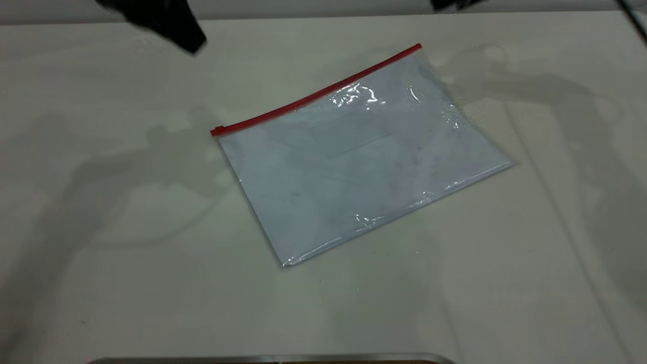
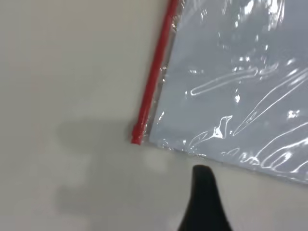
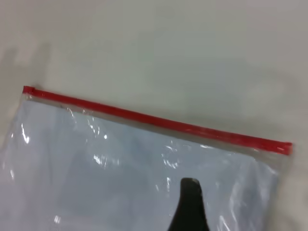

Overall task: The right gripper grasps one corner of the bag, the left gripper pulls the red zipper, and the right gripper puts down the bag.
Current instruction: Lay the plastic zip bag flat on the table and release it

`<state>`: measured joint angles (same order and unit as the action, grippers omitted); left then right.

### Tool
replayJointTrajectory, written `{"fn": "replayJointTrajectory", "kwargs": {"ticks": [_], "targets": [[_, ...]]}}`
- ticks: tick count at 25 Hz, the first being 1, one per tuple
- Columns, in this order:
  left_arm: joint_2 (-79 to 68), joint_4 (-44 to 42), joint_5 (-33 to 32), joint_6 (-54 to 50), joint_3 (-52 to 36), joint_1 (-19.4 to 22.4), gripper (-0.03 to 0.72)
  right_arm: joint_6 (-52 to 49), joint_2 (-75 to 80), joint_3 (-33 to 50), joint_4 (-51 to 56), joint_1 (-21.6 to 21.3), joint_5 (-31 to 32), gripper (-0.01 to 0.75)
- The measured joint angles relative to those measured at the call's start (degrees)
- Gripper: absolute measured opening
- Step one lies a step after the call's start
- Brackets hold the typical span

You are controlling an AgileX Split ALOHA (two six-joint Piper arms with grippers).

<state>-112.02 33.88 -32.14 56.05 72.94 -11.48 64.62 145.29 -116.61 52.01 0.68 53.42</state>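
The bag (image 1: 364,167) lies flat on the white table, white sheets showing through and a faint label patch on it. The red zipper (image 1: 316,93) runs along its far long edge, with the slider tab (image 1: 217,130) at the left end. My left gripper (image 1: 194,45) hangs above the table at the far left, apart from the bag. In the left wrist view its black tip (image 2: 202,175) is just off the bag's corner (image 2: 231,86), near the zipper's end (image 2: 136,137). My right gripper (image 1: 455,4) barely shows at the top edge. In the right wrist view its tip (image 3: 189,185) hovers over the bag (image 3: 120,168), short of the zipper (image 3: 154,120).
The white table (image 1: 101,253) surrounds the bag on all sides, with the arms' shadows across it. A metal edge (image 1: 273,359) runs along the near bottom. A dark cable or bar crosses the top right corner (image 1: 638,20).
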Motion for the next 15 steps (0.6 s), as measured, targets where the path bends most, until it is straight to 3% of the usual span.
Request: {"fn": "replayJointTrajectory", "kwargs": {"ticks": [8,15], "targets": [[17.8,-17.7,-7.9,-28.4,-0.1,0.0,0.613,-16.1,-17.8,-3.0,-16.9,0.0,15.2,0.599],[32.2,-30.5,-20.0,-47.0,-0.1,0.0,0.588,-25.1,-34.9,-3.0,-20.6,0.0,17.3,0.591]]}}
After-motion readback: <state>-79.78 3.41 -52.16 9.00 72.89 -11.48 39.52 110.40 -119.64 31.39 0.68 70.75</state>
